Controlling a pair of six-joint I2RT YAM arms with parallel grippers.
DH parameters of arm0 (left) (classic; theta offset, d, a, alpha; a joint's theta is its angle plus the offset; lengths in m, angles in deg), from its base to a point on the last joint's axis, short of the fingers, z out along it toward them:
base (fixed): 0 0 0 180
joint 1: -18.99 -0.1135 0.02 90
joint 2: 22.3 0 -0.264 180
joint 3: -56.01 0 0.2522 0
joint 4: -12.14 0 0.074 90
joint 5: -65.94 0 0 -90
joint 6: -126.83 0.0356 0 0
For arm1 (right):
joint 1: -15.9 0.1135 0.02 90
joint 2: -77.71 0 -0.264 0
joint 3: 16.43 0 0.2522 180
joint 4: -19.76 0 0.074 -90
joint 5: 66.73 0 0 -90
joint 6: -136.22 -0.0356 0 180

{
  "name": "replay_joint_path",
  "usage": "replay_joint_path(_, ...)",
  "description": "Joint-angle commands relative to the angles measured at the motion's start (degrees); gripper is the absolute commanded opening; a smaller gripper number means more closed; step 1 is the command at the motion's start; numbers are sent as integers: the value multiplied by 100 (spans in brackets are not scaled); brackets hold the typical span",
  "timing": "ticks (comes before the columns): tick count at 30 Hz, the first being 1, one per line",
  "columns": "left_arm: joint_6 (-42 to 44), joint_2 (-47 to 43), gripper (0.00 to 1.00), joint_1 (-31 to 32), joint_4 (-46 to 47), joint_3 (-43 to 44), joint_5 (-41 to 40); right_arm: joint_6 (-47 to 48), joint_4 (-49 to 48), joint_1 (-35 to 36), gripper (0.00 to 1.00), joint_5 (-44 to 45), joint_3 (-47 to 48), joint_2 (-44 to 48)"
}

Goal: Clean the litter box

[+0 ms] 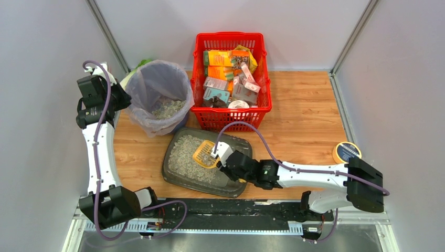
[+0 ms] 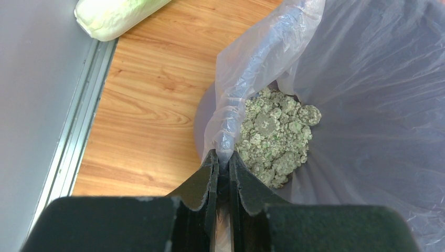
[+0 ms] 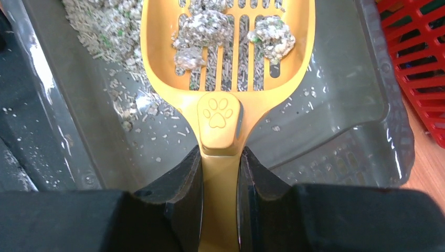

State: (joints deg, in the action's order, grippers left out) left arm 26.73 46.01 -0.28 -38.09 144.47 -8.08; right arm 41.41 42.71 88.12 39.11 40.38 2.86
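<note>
Top external view: where does the litter box (image 1: 169, 169) sit?

It lies on the table (image 1: 304, 115) in front of the arms, tilted at an angle, just beside the red basket (image 1: 231, 79) and near the round bin (image 1: 157, 97). Pale gravelly litter (image 1: 189, 157) covers its left part; the right end is mostly bare grey plastic.

How would it likely handle?

Probably stiff enough to slide but not to lift by one corner: it is shallow and thin-walled, and the litter loads one end. Its walls look glossy, so likely slippery. The rolled rim is the sensible hold, on a long side.

What are the arms doing?

Right wrist view: the right gripper (image 3: 219, 168) has its jaws narrow, clamped on the handle of a yellow scoop (image 3: 220, 115), just behind a paw-print badge. The slotted blade hangs over the box with grey clumps (image 3: 210, 29) resting on it. They seem crumbly, so the scoop wants to stay level.

And the left?

Left wrist view: the left gripper (image 2: 223, 168) has its jaws almost closed, pinching the edge of the bag liner (image 2: 367, 79), thin and soft. Clumps lie at the bottom.
</note>
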Motion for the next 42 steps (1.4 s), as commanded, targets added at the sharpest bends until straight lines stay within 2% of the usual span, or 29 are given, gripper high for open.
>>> replay_joint_path(1,-9,-46,0,99,-300,-113,721,-132,75,-304,0,-467,161,110)
replay_joint_path(3,-9,-73,0,107,-273,-131,704,-213,-319,-123,0,-923,37,207)
replay_joint_path(6,9,-55,0,99,-326,-104,660,24,518,310,0,-258,607,-240)
replay_joint_path(9,-9,-81,0,99,-291,-113,678,148,628,275,0,-63,688,-250)
replay_joint_path(14,-9,-81,0,107,-308,-113,686,-54,969,-15,0,-835,994,163)
replay_joint_path(18,-9,-116,0,107,-300,-113,651,-63,1803,-51,0,-951,1416,164)
replay_joint_path(21,-61,-143,0,99,-212,-183,704,-116,1946,-51,0,-1047,1557,190)
replay_joint_path(30,-70,-73,0,99,-229,-175,704,244,3123,-103,0,-810,2787,216)
replay_joint_path(35,-96,-134,0,99,-212,-183,713,446,2984,-340,0,-942,3025,121)
replay_joint_path(42,-105,-134,0,142,-299,-69,485,938,3193,-437,0,-1118,4140,-451)
